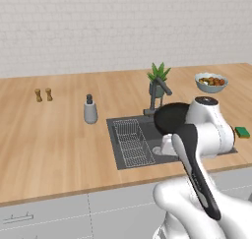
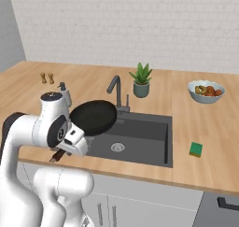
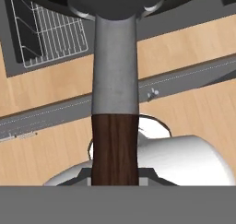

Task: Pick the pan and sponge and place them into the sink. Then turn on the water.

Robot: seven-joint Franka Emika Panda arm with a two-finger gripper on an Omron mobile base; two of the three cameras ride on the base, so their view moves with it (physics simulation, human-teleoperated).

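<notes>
Gripper (image 2: 63,152) closed narrow on the wooden handle of the pan (image 2: 93,117). In the right base view the hand sits at lower left, below the white wrist housing, with a short brown end of the handle poking out beneath it; the fingertips themselves are hidden there.

Pan held in the air, clear of the counter (image 2: 205,128). Right base view: black round body left of centre, overlapping the left part of the sink (image 2: 140,137), dish tilted toward the camera. Left base view: the pan (image 1: 171,118) shows right of centre, partly behind the white arm, in front of the faucet (image 1: 156,96) base.

Hand view: the pan handle (image 3: 115,103) runs straight up the middle of the frame, brown wood at the bottom, grey metal above, meeting the black pan body at the top edge. The wire rack (image 3: 50,32) is at upper left.

Sink is recessed, dark grey, with its round drain visible in the right base view at centre. No stream from the faucet spout.

Sponge (image 2: 196,149) lies flat on the counter, right of the sink and apart from its edge, at right of centre in the right base view; at the far right in the left base view.

Also on the counter: fruit bowl (image 2: 206,90) at upper right, potted plant (image 2: 141,80) behind the sink, soap dispenser (image 1: 90,109) and two small shakers (image 1: 43,95) to the left.
</notes>
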